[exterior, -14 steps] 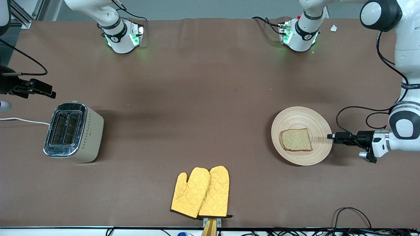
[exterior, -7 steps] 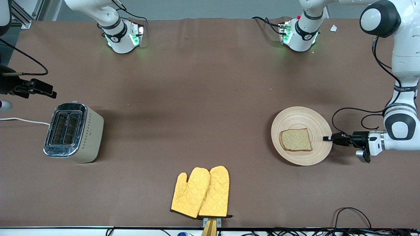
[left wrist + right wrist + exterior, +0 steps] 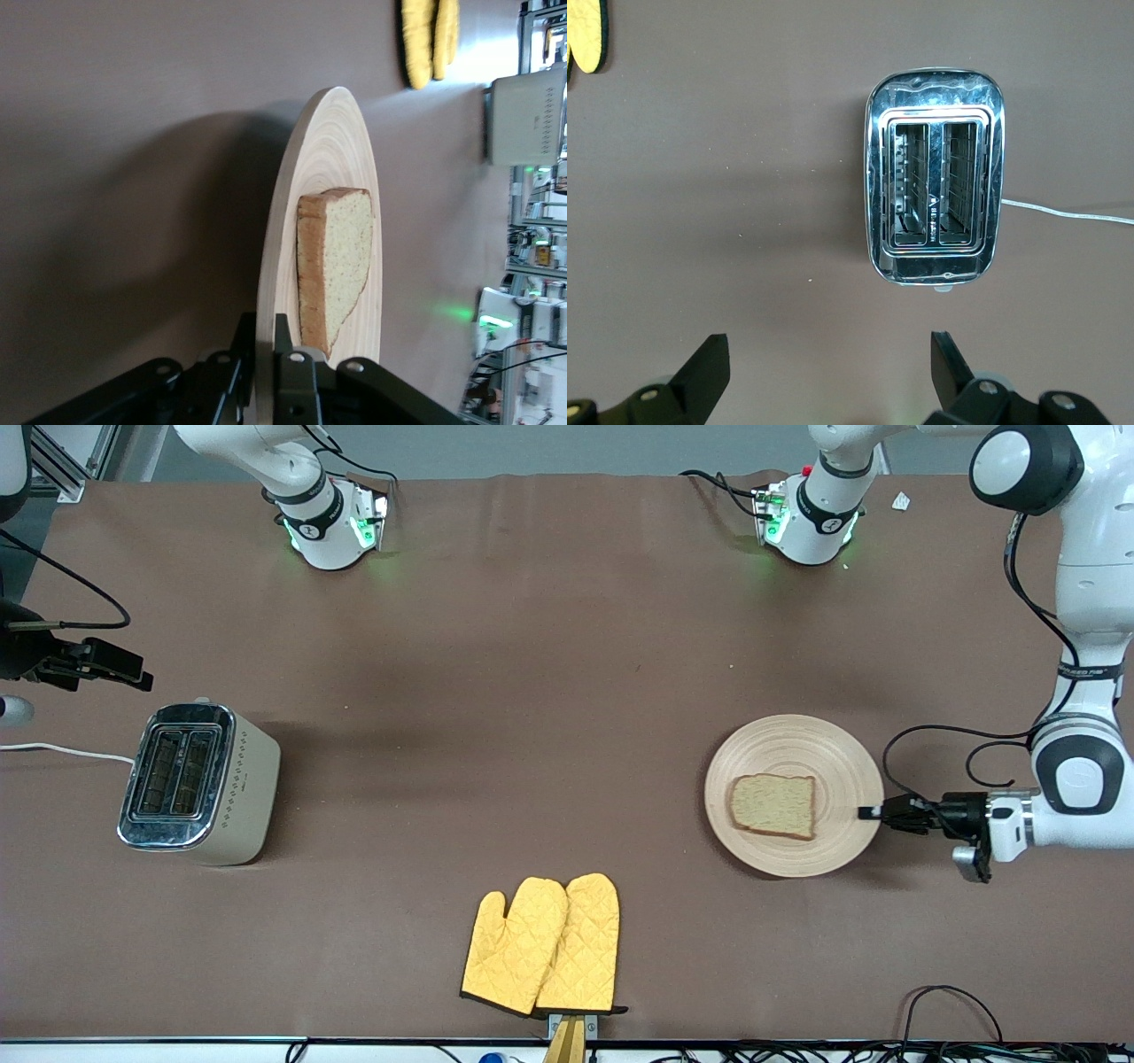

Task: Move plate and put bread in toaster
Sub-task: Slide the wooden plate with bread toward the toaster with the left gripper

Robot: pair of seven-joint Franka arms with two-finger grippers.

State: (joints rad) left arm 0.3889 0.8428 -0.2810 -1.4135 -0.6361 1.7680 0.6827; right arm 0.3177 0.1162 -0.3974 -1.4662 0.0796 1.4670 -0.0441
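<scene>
arms: glossy white shells, black joint caps and bands | bases point(image 3: 328, 522): white, green lights, a mark on the black collar | wrists: black, loose black cables looped alongside | left gripper point(image 3: 873, 812): black, white tip, screws showing | right gripper point(image 3: 824, 372): black, wedge-shaped fingers point(image 3: 709, 363)

Brown table point(image 3: 549, 691): toaster point(image 3: 199, 784) w/ cord, plate point(image 3: 794, 794), yellow mitts point(image 3: 542, 945), arm bases.

toaster cord point(image 3: 62, 751) cut off, oven mitts' point(image 3: 542, 946) cuffs cropped
</scene>
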